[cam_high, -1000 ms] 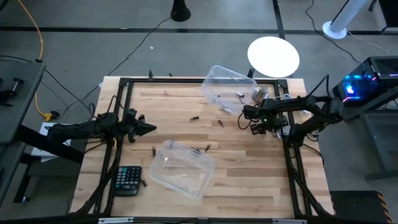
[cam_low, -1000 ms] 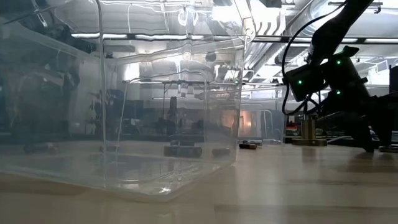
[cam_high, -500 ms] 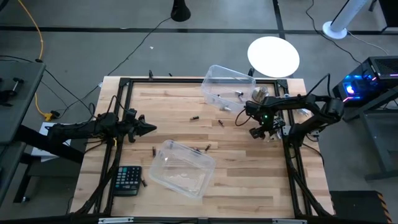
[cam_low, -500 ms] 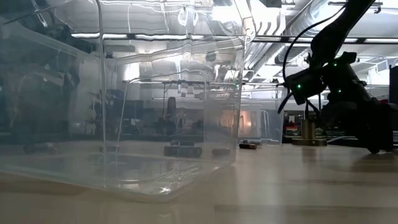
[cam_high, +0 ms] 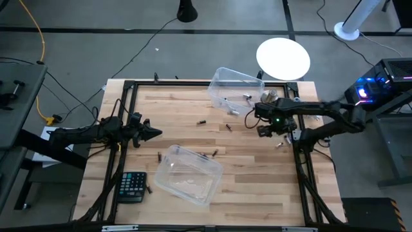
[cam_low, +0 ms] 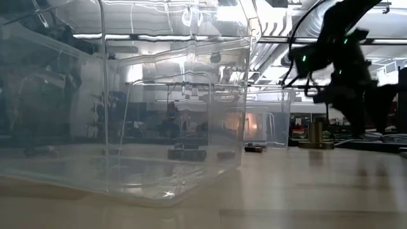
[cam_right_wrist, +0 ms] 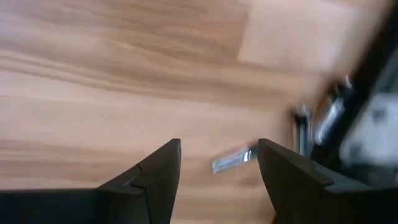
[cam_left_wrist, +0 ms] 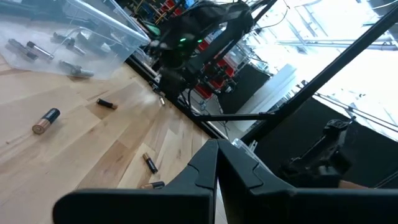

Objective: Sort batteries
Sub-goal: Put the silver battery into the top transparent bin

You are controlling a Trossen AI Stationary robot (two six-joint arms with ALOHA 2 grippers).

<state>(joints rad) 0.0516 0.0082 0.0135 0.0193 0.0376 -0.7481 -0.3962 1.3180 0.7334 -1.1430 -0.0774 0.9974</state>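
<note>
Small dark and silvery batteries lie scattered on the wooden table, for example one (cam_high: 201, 121), another (cam_high: 228, 127) and a pair (cam_high: 205, 154). Several more lie inside the far clear bin (cam_high: 235, 90). My right gripper (cam_high: 264, 128) (cam_right_wrist: 217, 149) hangs open above the table near the right rail. A silvery battery (cam_right_wrist: 235, 160) (cam_high: 279, 145) lies flat on the wood beneath it, untouched. My left gripper (cam_high: 154, 133) (cam_left_wrist: 217, 163) waits shut over the table's left side, holding nothing.
A second clear bin (cam_high: 188, 174) stands at the near middle, filling the low view (cam_low: 127, 114). A black calculator (cam_high: 133, 185) lies at the near left. A round metal knob (cam_high: 268, 96) stands beside the far bin. Black frame rails (cam_high: 300, 161) run along the table's sides.
My right gripper has risen from just above the table by the right rail and moved a little toward the far bin. A silvery battery now shows on the wood where the gripper was.
</note>
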